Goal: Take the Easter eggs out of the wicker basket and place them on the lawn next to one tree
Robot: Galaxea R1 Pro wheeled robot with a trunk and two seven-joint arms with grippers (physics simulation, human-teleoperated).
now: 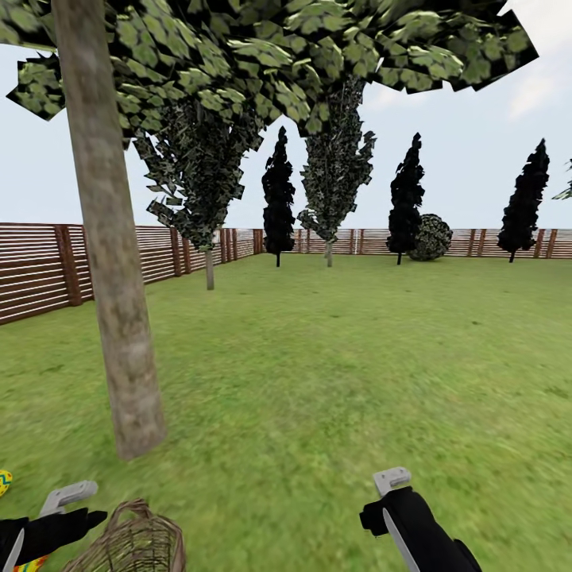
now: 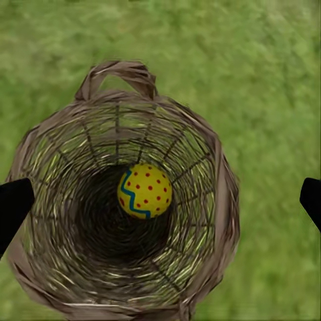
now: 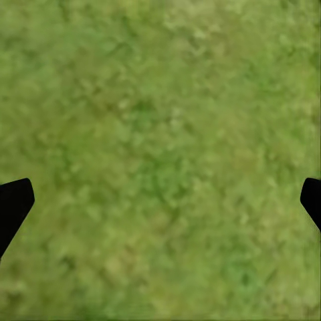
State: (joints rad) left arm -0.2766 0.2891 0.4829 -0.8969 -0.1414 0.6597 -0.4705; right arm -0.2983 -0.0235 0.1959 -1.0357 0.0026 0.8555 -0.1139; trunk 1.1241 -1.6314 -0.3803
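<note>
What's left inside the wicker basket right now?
One Easter egg, yellow with red dots and a blue zigzag, lies at the bottom of the wicker basket. The dark base around it shows nothing else; under the egg is hidden.

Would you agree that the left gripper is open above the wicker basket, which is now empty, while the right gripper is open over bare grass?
Not quite: the wicker basket is not empty. The left wrist view shows one Easter egg lying at its bottom. The rest holds: the left gripper is open above the basket, and the right gripper is open over bare lawn.
</note>
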